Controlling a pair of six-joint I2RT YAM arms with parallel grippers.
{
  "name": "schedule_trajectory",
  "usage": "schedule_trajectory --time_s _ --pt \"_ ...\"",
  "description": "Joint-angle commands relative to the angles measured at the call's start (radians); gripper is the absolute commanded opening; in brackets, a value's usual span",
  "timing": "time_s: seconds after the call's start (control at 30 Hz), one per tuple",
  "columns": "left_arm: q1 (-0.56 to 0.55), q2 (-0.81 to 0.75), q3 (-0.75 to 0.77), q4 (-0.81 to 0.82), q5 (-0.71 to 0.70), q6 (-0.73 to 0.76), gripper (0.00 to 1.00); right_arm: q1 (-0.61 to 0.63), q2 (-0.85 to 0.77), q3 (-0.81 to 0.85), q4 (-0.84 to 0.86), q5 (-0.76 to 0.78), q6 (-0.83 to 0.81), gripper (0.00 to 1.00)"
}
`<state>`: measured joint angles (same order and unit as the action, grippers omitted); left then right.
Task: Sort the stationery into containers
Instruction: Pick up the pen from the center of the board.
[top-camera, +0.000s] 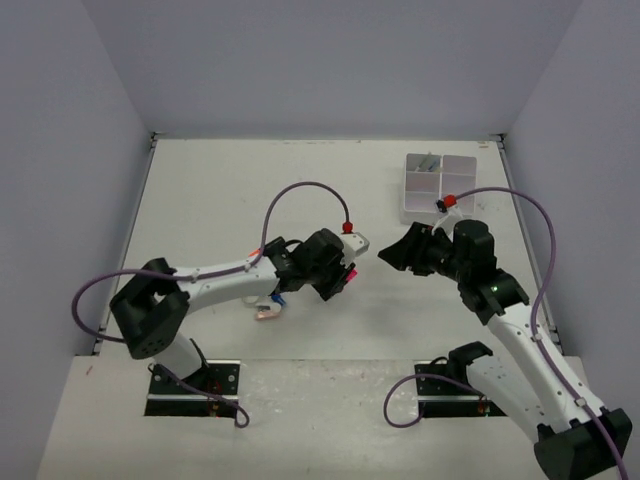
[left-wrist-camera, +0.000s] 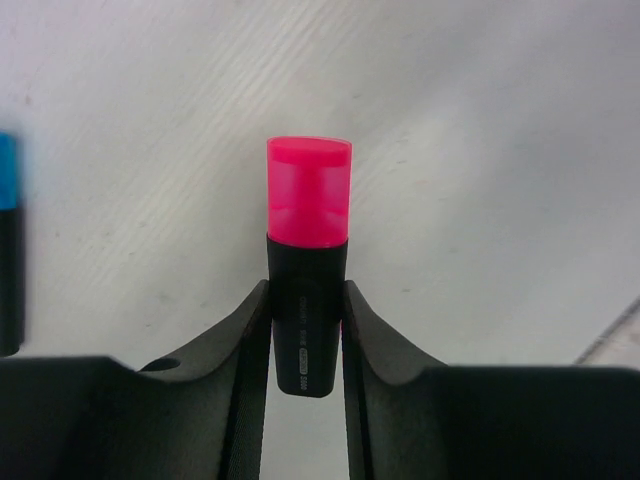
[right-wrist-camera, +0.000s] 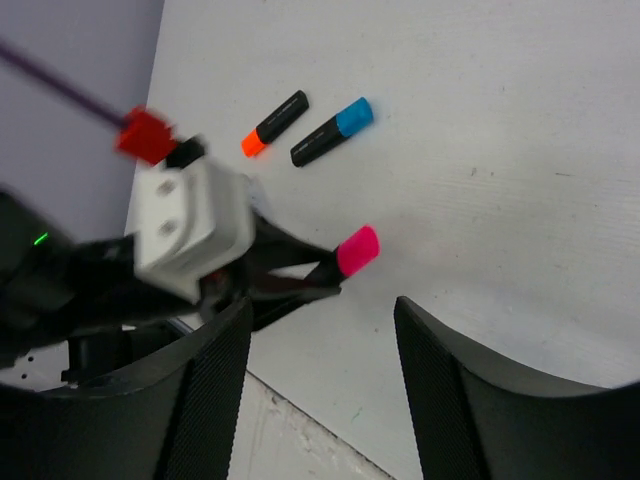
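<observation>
Pink-capped black plastic highlighter (left-wrist-camera: 308, 230) is sitting pinched by its tail end in the left gripper (left-wrist-camera: 305, 300), at centre, well apart from the white six-compartment organiser box (top-camera: 412, 212). Right gripper (right-wrist-camera: 320, 305) is hanging wide and empty between them. Likely trouble: short bite letting it pivot or slip; arms clashing.

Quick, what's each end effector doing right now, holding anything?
Left end effector: closed on the pink highlighter.
Right end effector: open, holding nothing.
</observation>
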<state>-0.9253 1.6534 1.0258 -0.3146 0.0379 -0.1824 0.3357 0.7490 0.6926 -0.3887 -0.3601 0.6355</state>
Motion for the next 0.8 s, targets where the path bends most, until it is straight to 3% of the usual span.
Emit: schedule_trajectory --time_s 0.0,0.07,0.23,0.47,0.5,0.63,0.73,0.77 --pt "-0.114 -0.194 -0.087 0.354 -0.025 -0.086 0.0 0.015 0.082 0.031 0.109 -0.042 0.049 0.57" --pt "-0.145 -0.215 -0.105 0.417 -0.01 -0.09 0.0 0.034 0.109 0.046 0.092 0.001 0.056 0.49" --pt "-0.165 -0.225 -0.107 0.496 -0.002 -0.101 0.0 0.076 0.124 0.05 0.029 0.102 0.058 0.49" --pt "-0.168 -0.208 -0.073 0.512 -0.018 -0.092 0.0 0.082 0.062 0.019 0.011 0.072 0.049 0.48" --pt "-0.167 -0.207 -0.073 0.511 -0.023 -0.092 0.0 0.082 0.055 0.018 0.008 0.073 0.047 0.44" --pt "-0.168 -0.216 -0.072 0.518 -0.032 -0.095 0.0 0.082 0.047 0.016 -0.004 0.086 0.041 0.02" --pt "-0.167 -0.217 -0.057 0.505 -0.057 -0.092 0.0 0.082 0.059 0.028 -0.007 0.077 0.041 0.0" --pt "-0.167 -0.219 -0.053 0.495 -0.07 -0.09 0.09 0.082 0.064 0.032 -0.008 0.081 0.04 0.0"
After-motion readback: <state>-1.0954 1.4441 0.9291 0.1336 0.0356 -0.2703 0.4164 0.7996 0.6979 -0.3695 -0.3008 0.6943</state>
